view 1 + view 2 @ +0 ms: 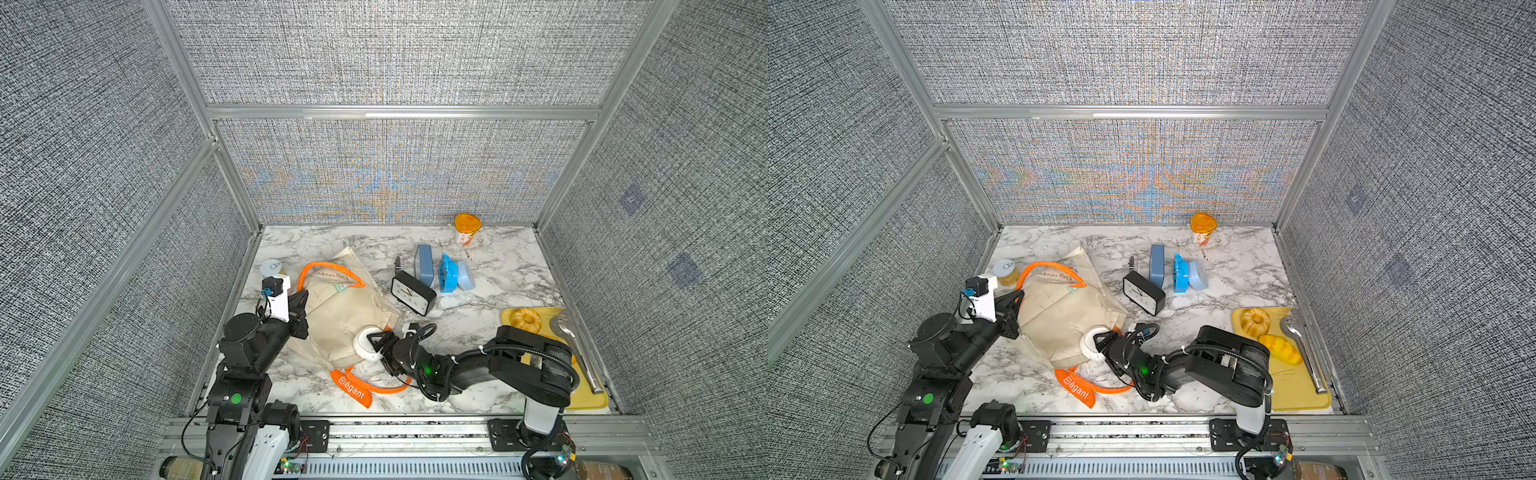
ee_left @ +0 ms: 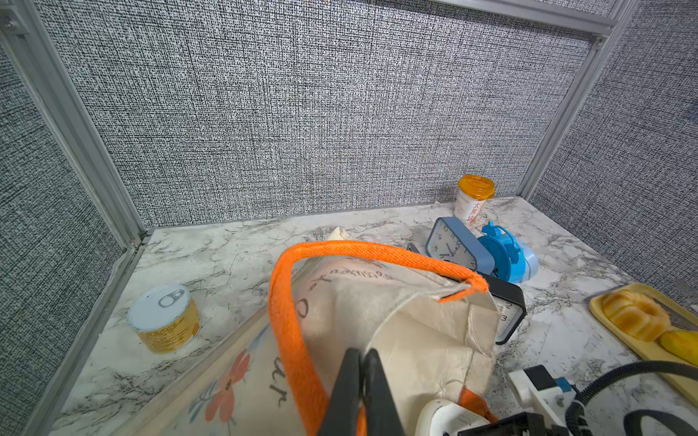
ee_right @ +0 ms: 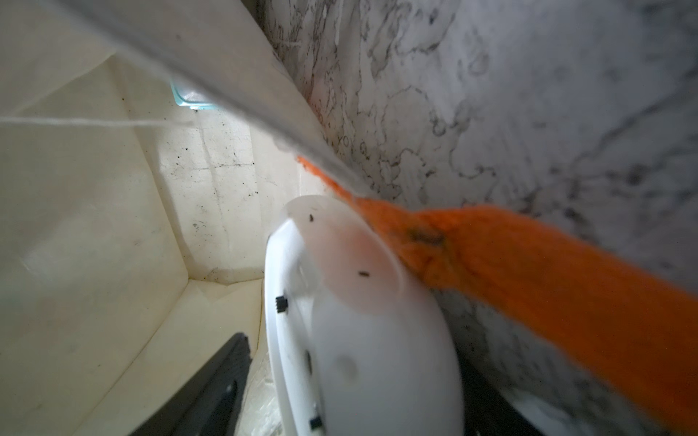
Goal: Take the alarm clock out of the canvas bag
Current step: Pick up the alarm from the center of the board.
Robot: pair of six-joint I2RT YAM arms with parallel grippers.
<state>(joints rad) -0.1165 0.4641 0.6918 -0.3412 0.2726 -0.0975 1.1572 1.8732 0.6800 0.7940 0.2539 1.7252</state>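
The left gripper (image 2: 360,360) pinches the canvas bag (image 1: 345,316) at its 9 o'clock edge; the right gripper (image 1: 375,345), spread, straddles the white alarm clock (image 1: 362,348).

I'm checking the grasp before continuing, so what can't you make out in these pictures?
White rounded alarm clock: dial unreadable, part-covered by the cream canvas bag with orange handles and the right tool in both top views, blurred in the right wrist view.
Right tool's grip: only one finger shows clearly in the right wrist view; contact unclear.
Teal item inside the bag: cut off by its rim.
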